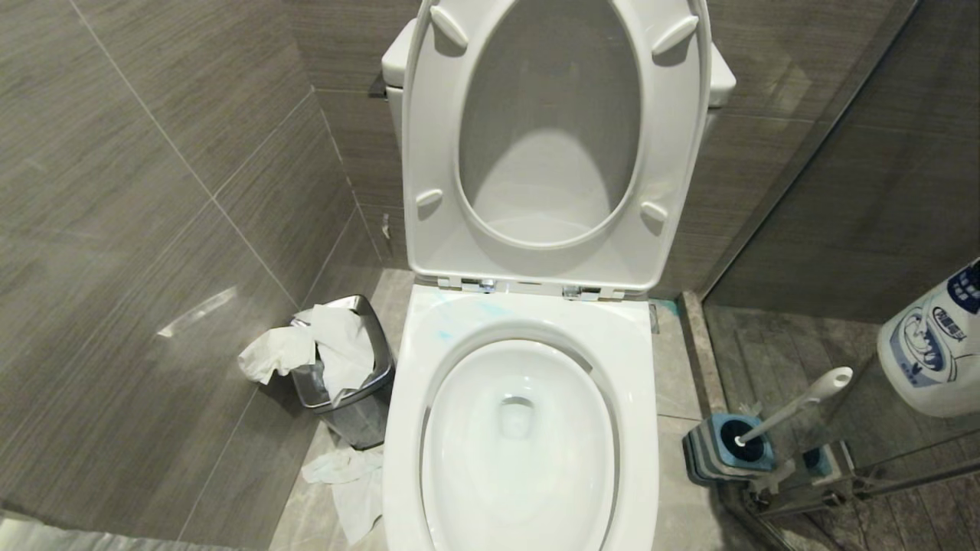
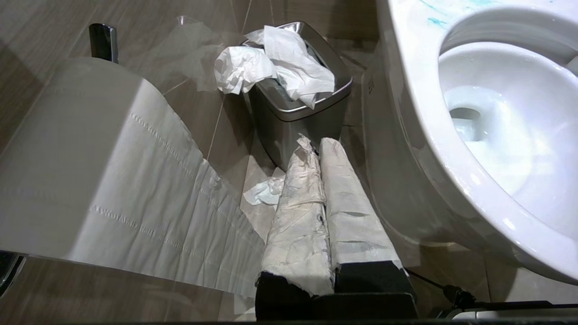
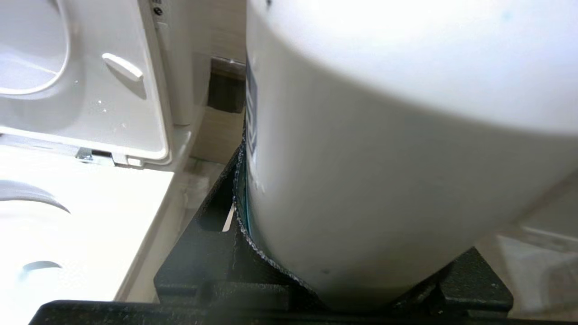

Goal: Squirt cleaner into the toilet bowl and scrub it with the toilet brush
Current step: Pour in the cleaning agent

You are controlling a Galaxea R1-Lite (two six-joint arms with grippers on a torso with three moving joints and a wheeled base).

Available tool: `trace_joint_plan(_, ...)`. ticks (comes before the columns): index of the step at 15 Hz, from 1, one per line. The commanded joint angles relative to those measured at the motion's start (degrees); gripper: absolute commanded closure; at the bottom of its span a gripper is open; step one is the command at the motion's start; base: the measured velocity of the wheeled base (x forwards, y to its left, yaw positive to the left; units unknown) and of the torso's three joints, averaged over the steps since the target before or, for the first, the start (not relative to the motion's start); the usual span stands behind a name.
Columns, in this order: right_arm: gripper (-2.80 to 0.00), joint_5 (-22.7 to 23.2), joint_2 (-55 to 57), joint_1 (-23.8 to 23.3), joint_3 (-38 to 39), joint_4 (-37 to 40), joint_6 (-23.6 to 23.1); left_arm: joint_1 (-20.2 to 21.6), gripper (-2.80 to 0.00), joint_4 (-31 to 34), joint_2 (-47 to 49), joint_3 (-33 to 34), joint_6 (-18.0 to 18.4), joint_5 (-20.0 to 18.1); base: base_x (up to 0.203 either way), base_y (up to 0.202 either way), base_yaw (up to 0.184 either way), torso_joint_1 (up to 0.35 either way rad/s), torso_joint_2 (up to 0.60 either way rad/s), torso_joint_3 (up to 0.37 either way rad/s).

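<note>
The white toilet bowl (image 1: 528, 317) fills the middle of the head view, with its seat and lid raised. Pale blue streaks of cleaner (image 1: 452, 329) mark the back of the rim, and they show again in the left wrist view (image 2: 435, 20). My right gripper (image 3: 356, 216) is shut on a white cleaner bottle (image 3: 384, 158) with a blue label, held to the right of the bowl (image 1: 930, 352). The toilet brush (image 1: 796, 405) stands in its grey-and-blue holder (image 1: 723, 451) on the floor to the right. My left gripper (image 2: 318, 142) hangs shut and empty left of the bowl (image 2: 406, 113), its fingers wrapped in white.
A steel bin (image 1: 348, 390) stuffed with tissue stands left of the toilet, with more paper on the floor (image 1: 348, 482). A toilet roll (image 2: 81, 158) hangs close to my left arm. Tiled walls close in on the left and behind, and a glass partition (image 1: 804, 153) on the right.
</note>
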Motion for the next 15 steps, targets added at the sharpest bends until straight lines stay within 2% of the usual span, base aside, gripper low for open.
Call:
trace_joint_plan(1,0.0,-0.4,5.5,1.4,-2.4,-0.3,-0.2,0.0,0.0,0.0,0.0,0.1,0.0,0.0,0.0,0.0,0.0,0.0,0.0,0.0)
trace_joint_plan(4,0.0,-5.8,10.2,5.5,-5.4,-0.5,-1.7,0.0,0.0,0.0,0.0,0.1,-0.1,0.0,0.0,0.0,0.0,0.0,0.0,0.0)
trace_joint_plan(9,0.0,-21.8,17.4,21.5,-9.3,-0.8,-2.5,0.0,0.0,0.0,0.0,0.1,-0.1,0.0,0.0,0.0,0.0,0.0,0.0,0.0)
trace_joint_plan(11,0.0,-23.4,20.2,22.9,-11.5,-0.8,-4.4,0.0,0.0,0.1,0.0,0.1,-0.1,-0.1,0.0,0.0,0.0,0.0,0.0,0.0)
trace_joint_plan(15,0.0,-23.7,23.2,27.2,-12.6,-0.7,-9.8,0.0,0.0,0.0,0.0,0.1,-0.1,0.0,0.0,0.0,0.0,0.0,0.0,0.0)
